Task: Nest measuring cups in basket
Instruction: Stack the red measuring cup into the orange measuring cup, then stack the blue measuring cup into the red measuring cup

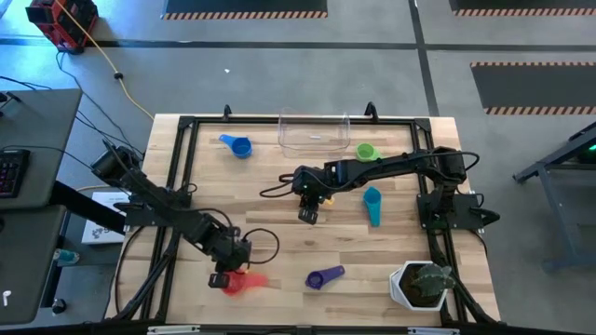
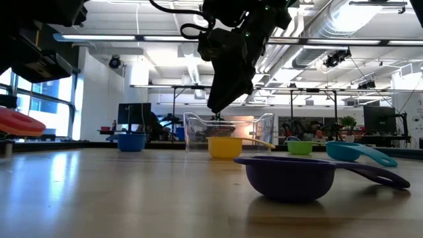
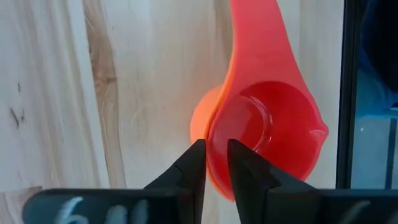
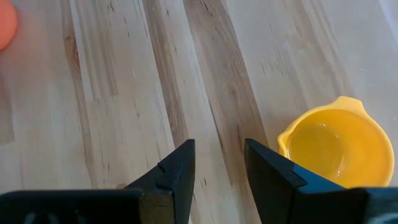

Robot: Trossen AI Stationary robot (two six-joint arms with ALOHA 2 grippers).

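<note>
My left gripper (image 1: 222, 277) is near the table's near-left corner, shut on a pink-red measuring cup (image 3: 267, 124). An orange rounded shape (image 3: 199, 121) shows behind the cup's bowl. My right gripper (image 1: 307, 216) hangs open over the table's middle, above bare wood, with the yellow cup (image 4: 336, 149) just beside it, standing on its base. The clear basket (image 1: 314, 132) stands at the far edge. Blue (image 1: 240, 146), green (image 1: 367, 152), teal (image 1: 372, 205) and purple (image 1: 324, 276) cups lie apart on the table. My left gripper pinches the pink-red cup's bowl rim (image 3: 216, 143) on the side opposite the handle, one finger (image 3: 245, 171) over the bowl's inside and the other outside. The handle (image 3: 252, 37) points away from the fingers. In the low view the cup (image 2: 20, 122) looks lifted off the table.
A white pot with a green plant (image 1: 424, 284) stands at the near-right corner. Black frame rails run along the table's edges (image 1: 186, 126). Bare wood lies between the two grippers and in front of the basket.
</note>
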